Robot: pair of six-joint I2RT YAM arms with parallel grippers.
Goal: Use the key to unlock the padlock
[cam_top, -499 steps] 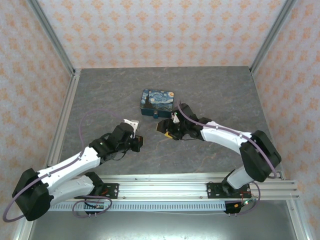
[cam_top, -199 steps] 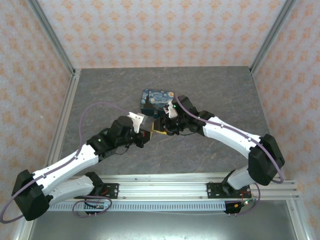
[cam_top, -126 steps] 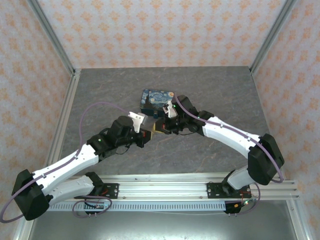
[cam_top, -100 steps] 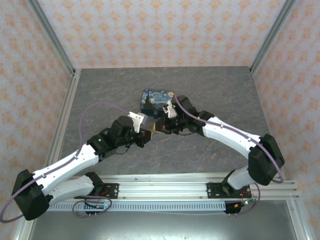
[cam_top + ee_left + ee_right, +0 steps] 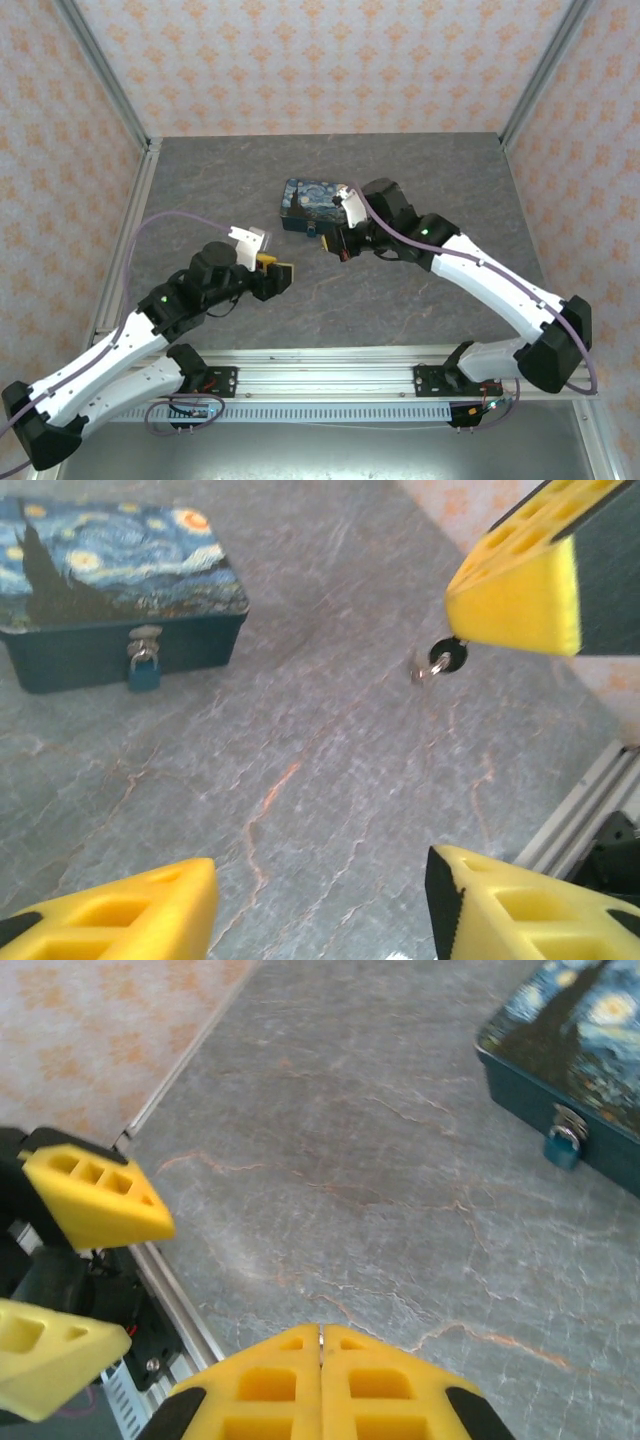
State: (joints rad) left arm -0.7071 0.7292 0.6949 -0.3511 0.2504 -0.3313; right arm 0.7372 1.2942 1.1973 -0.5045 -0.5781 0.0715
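Gripping key (image 5: 447,657), part hidden behind pad, right hand (image 5: 320,1332) clenched; left hand (image 5: 320,868) released; padlock (image 5: 144,672) tiny.

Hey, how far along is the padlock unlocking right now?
Done: the key looks pinched at the tip of the shut right pincer. In hand: getting it to the lock; the left pincer stands open, empty. Left: the padlock hangs closed on the box front, key not yet inserted.

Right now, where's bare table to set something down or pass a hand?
Free: the table left of the box to the left wall; the strip behind the box; the far right corner beyond the right arm. Crowded: in front of the box, around the padlock, between the left arm and right arm.
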